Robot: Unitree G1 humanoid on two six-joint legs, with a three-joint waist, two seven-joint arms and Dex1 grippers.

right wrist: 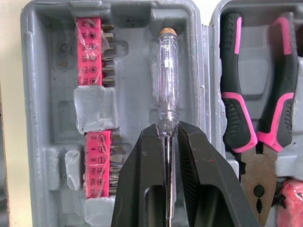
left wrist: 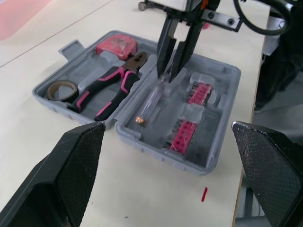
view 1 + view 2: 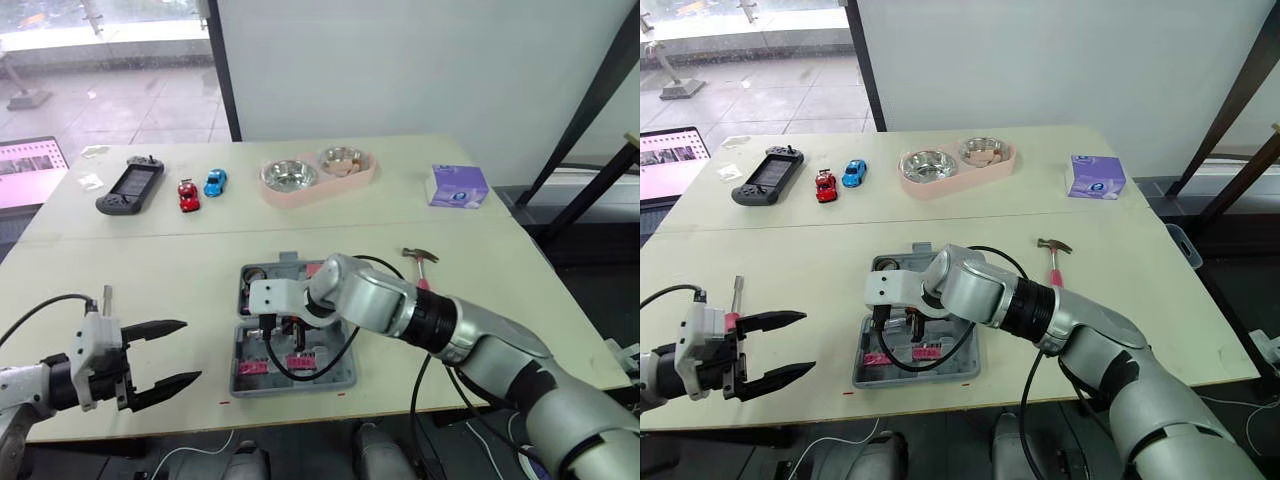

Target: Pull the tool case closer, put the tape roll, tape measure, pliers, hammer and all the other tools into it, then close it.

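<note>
The grey tool case (image 3: pixel 300 388) lies open near the table's front edge. In its far half lie a tape roll (image 2: pixel 63 90), pink-handled pliers (image 2: pixel 109 90) and a red tape measure (image 2: pixel 113 46). The near half holds pink bit strips (image 1: pixel 90 47). My right gripper (image 1: pixel 166 130) points down into that half, shut on the shaft of a clear-handled test screwdriver (image 1: pixel 168 80); its brass end rests low in the case. A hammer (image 3: pixel 425 262) lies on the table right of the case. At the front left my left gripper (image 3: pixel 180 353) hovers open, holding nothing.
Along the back of the table sit a black handheld console (image 3: pixel 130 186), a red toy car (image 3: pixel 188 195), a blue toy car (image 3: pixel 215 182), a pink double bowl (image 3: pixel 315 176) and a purple box (image 3: pixel 458 186). A laptop (image 3: pixel 28 170) stands off the far left.
</note>
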